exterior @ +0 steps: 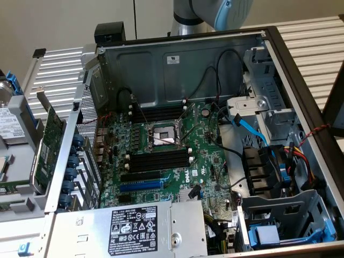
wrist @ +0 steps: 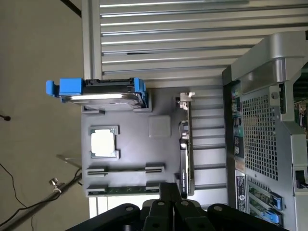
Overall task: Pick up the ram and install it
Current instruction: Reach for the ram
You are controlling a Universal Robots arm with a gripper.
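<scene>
So the gripper (wrist: 169, 188) is shut tight, fingers pressed together, and as far as I can see it's got nothing in it. The ram (wrist: 130, 189) isn't in the machine yet. In the wrist view it sits edge-on in a holder along one rim of the grey tray (wrist: 130, 120), just a thin green strip. The fingertips hang right by the end of the ram that's closest to the card (wrist: 185, 144); can't tell if they actually touch it. That card stands on edge along the side of the tray that faces the case (wrist: 260, 120). On the same tray there's a CPU (wrist: 103, 143) in its own little pocket, and past that, at the far rim from the ram, a drive (wrist: 103, 95) in a blue caddy. Everything sits on a slatted metal table (wrist: 168, 29). From the exterior view the case is lying open, board (exterior: 207, 161) facing up, with two banks of long black slots (exterior: 158, 160), one either side of the CPU socket (exterior: 161, 137). A silver PSU (exterior: 134, 226) sits along the near edge. The tray is at the exterior view's left, just beside the case, and the arm (exterior: 215, 13) shows up top behind the case's back wall.
</scene>
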